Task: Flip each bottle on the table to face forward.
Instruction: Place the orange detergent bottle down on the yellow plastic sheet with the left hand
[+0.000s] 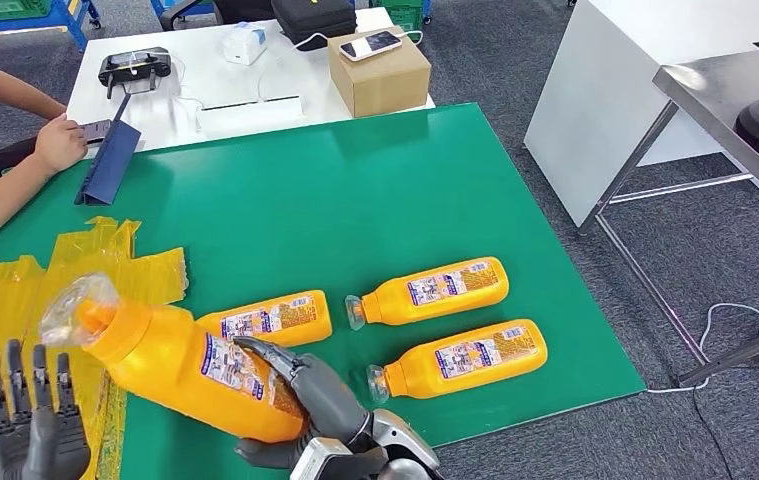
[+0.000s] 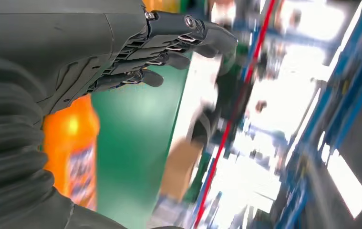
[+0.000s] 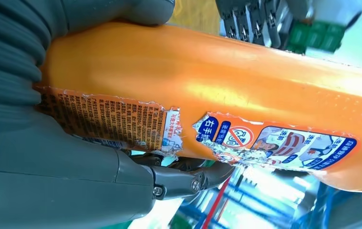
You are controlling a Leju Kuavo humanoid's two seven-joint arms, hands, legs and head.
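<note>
Lifted orange bottle (image 1: 190,365), lower left of the frame, tilted with its clear cap (image 1: 77,308) toward the upper left; torn label visible. The right hand (image 1: 320,395) grasps its base end, fingers (image 1: 273,356) wrapped over the label. The left hand (image 1: 33,420), lower left corner, is released, fingers spread upright. Three more orange bottles (image 1: 433,287) (image 1: 467,357) (image 1: 270,318) lie on the green desk (image 1: 355,190). A person's hand (image 1: 58,142) rests at the upper left.

Orange bottles (image 1: 447,290) with blue-printed labels, green table (image 1: 355,190), yellow sheeting (image 1: 15,280).
</note>
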